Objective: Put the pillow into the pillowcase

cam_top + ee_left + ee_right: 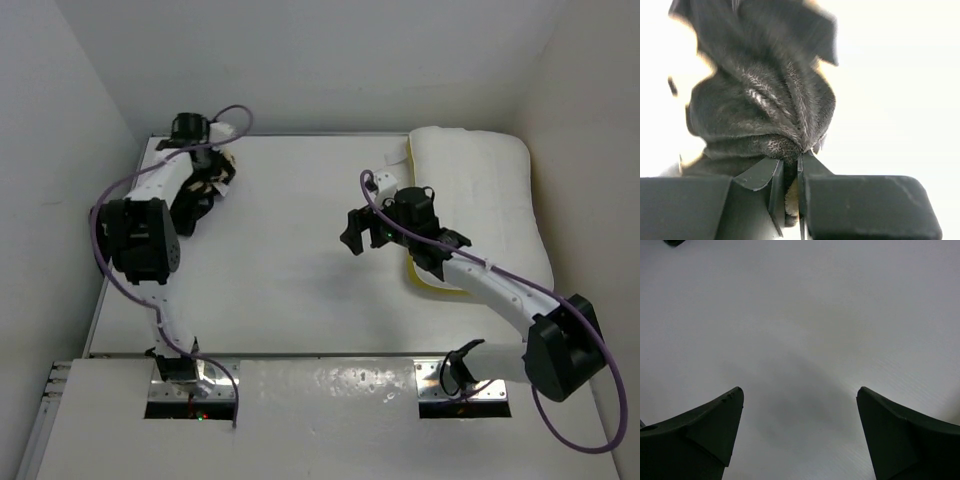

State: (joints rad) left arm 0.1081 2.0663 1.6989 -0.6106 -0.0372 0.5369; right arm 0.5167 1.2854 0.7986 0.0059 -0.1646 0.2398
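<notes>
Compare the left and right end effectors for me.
The left end effector is shut, pinching bunched pillowcase fabric; the right end effector is open and empty. The left sits at the table's far left corner, the right near the middle beside the pillow. Both are dark and two-fingered.

Bright even light, overexposed left wrist background, blurred close fabric
</notes>
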